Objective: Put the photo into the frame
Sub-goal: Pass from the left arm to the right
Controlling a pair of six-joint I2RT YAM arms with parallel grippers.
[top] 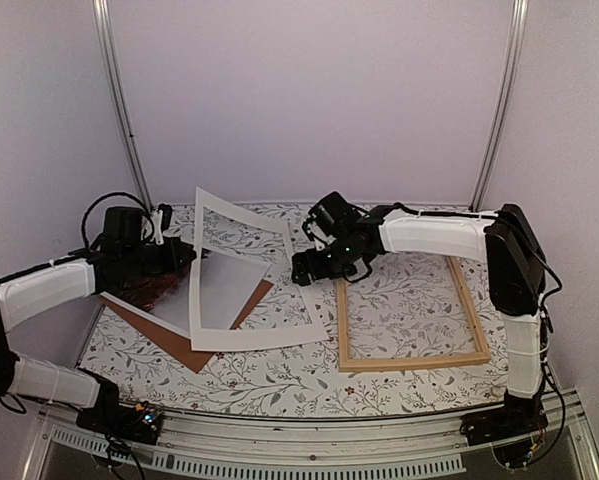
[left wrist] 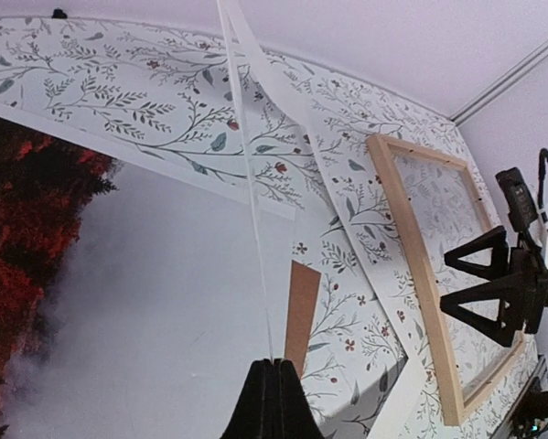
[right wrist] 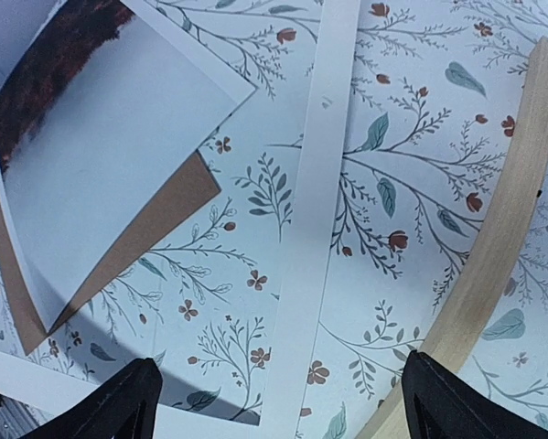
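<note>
Left claw (left wrist: 272, 368) pinches one white mat (top: 259, 338); right claw (right wrist: 278, 389) gapes; one photo (right wrist: 118, 128), one frame (top: 409, 361), one backing board (top: 187, 350).

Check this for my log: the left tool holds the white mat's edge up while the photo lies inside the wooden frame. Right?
No: the photo lies on the brown board, outside the wooden frame, as the right wrist view shows. The rest stands.

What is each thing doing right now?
white mat: tilted, one side lifted.
left gripper: shut on white mat's edge.
right gripper: open, over white mat.
photo: face up on backing board.
backing board: flat, under photo.
frame: flat, empty.
</note>
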